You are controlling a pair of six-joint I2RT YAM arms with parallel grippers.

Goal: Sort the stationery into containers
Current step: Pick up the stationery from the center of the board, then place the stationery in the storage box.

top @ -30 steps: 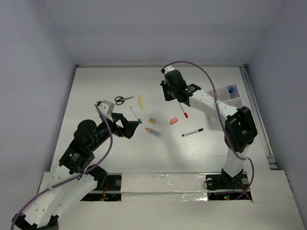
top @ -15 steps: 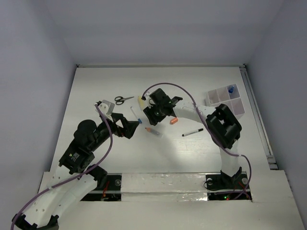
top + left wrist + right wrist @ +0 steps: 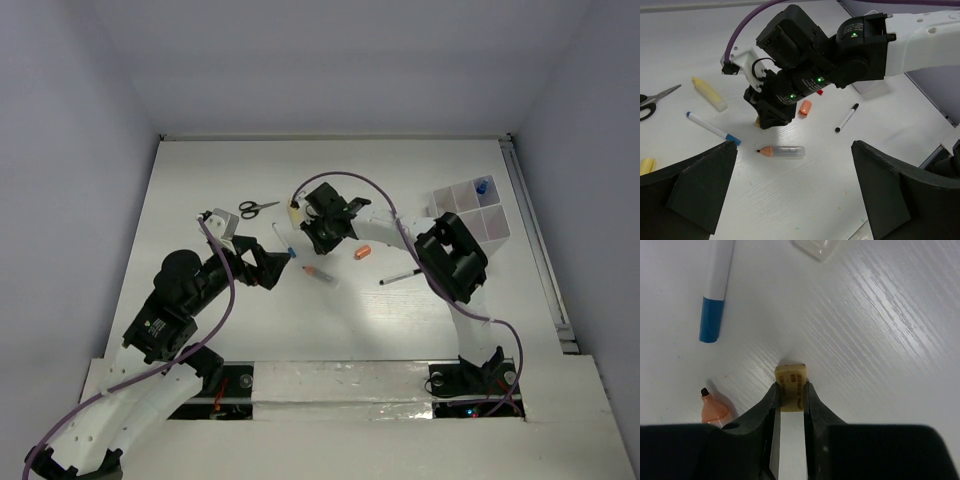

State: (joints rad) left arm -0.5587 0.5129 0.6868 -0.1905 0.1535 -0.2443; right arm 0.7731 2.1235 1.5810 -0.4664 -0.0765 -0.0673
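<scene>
My right gripper point(image 3: 791, 388) is shut on a small cream eraser block point(image 3: 791, 374) that touches the table; in the top view it point(image 3: 321, 240) is at the table's middle. Beside it lie the blue-tipped pen point(image 3: 715, 295) and the orange-tipped crayon point(image 3: 712, 408). My left gripper point(image 3: 795, 200) is open and empty, above the table near the crayon point(image 3: 782, 151). The scissors point(image 3: 258, 208), cream stick point(image 3: 710, 93), orange cap point(image 3: 362, 253) and black marker point(image 3: 401, 276) lie loose. The white organizer point(image 3: 487, 225) stands at the far right with a blue item point(image 3: 483, 186) in one compartment.
A small red item point(image 3: 820, 92) shows just behind the right arm. Another small yellow piece point(image 3: 646, 165) lies at the left edge of the left wrist view. The right arm point(image 3: 400, 235) stretches across the table's middle. The walls close in on three sides.
The right arm swung from the far middle leftward and down to the eraser block, and its fingers now grip it. The left arm has not moved.
</scene>
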